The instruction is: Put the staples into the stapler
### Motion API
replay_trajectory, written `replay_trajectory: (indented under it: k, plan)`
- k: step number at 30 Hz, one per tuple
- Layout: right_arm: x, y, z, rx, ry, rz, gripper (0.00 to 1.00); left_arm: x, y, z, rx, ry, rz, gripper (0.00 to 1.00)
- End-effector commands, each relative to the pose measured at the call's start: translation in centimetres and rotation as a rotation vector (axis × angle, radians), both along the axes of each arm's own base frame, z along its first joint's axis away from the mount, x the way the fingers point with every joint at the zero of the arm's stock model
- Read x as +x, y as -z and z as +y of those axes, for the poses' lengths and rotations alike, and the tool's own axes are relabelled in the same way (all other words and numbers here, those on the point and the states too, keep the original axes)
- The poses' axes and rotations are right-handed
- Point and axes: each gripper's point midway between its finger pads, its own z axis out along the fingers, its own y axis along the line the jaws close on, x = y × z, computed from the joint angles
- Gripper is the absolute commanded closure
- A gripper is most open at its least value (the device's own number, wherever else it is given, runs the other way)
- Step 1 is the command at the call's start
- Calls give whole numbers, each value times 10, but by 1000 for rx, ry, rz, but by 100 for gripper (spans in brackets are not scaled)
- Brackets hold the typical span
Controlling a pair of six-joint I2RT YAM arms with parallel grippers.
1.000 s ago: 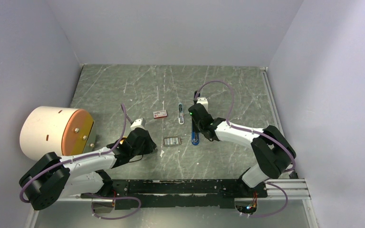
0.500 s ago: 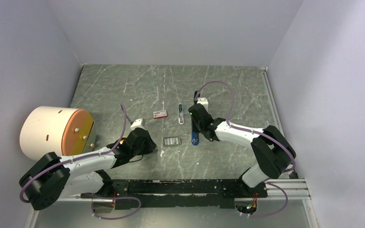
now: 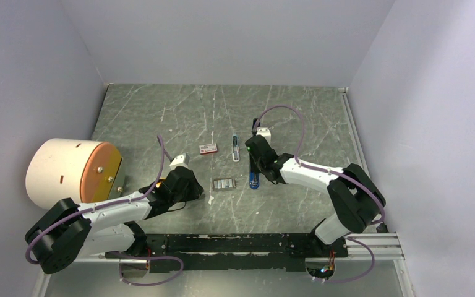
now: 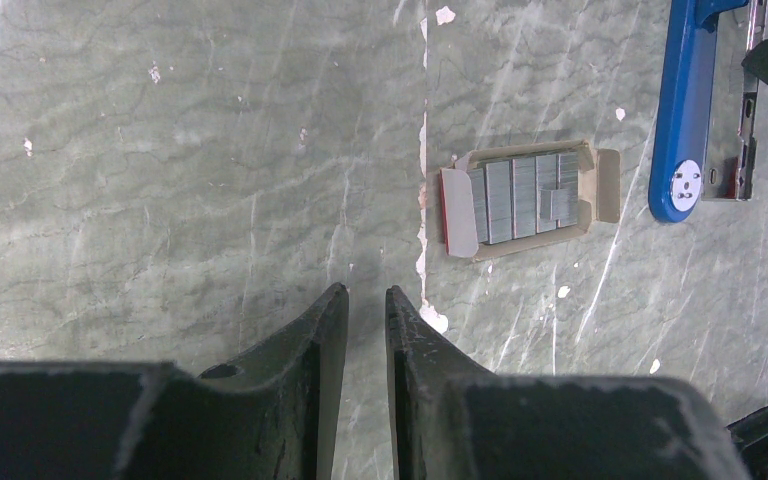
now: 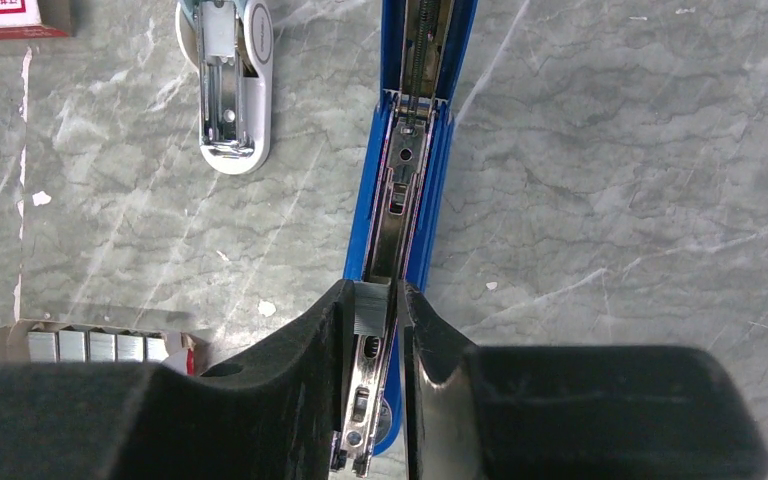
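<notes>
Well, you have a grey-green marbled worktop point(image 3: 161, 111), scratched and chipped white, walled in pale lilac point(image 3: 222, 37). At its left edge lies a cream drum point(image 3: 62, 170) with an orange face. Toward the near edge, your left gripper point(image 4: 367, 300) hangs narrow and empty. Around the middle, the staples point(image 4: 520, 195) lie in an open card tray point(image 4: 608, 185), with a red-and-white box point(image 3: 208, 148) beyond. Just right of the tray lies the stapler point(image 4: 682, 100), opened. Your right gripper point(image 5: 375, 290) stands narrow over its metal channel, a short staple strip point(image 5: 370, 308) between the jaws; you cannot tell whether they pinch it.
</notes>
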Motion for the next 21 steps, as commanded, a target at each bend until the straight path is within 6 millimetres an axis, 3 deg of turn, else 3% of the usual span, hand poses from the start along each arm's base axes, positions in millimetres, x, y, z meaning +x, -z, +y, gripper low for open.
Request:
replay_trajectory:
  k: [1, 8, 21]
  plan:
    - [5, -16, 1, 22, 4, -35, 73, 6, -4, 1, -1, -23, -20, 74]
    - [4, -19, 0, 22, 11, -39, 73, 7, -4, 0, -2, -20, -20, 74]
    - [-4, -3, 3, 22, 0, 5, 85, 6, -2, 0, -3, -20, -15, 74]
